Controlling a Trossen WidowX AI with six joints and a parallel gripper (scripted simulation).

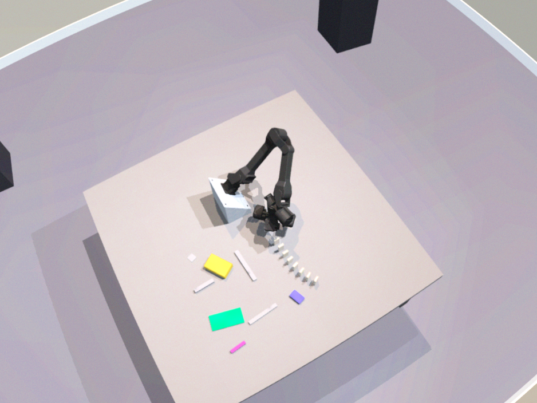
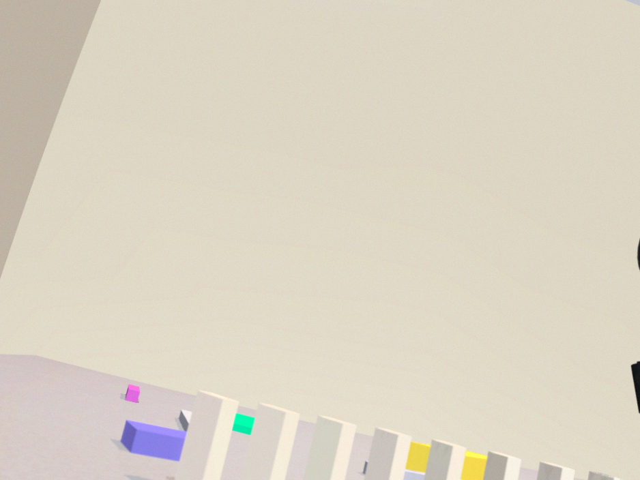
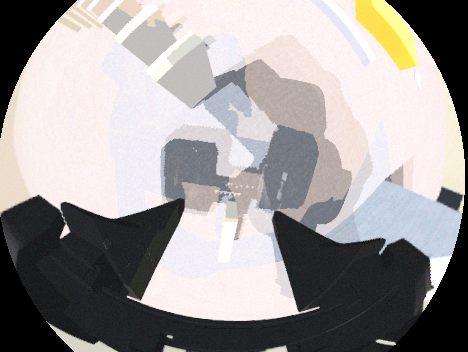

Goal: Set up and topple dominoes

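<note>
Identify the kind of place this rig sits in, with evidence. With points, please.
Probably a robot test or lab room: a black arm (image 1: 285, 166) on a pale angled mount (image 1: 232, 206) stands on a table (image 1: 347, 225), dominoes stand in a row (image 1: 295, 266), and loose coloured blocks lie nearby, such as the yellow one (image 1: 218, 265).

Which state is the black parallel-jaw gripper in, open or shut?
Open: in the wrist view, the black parallel-jaw gripper has its fingertips standing well apart, and neither touches the small white block seen between them.
</note>
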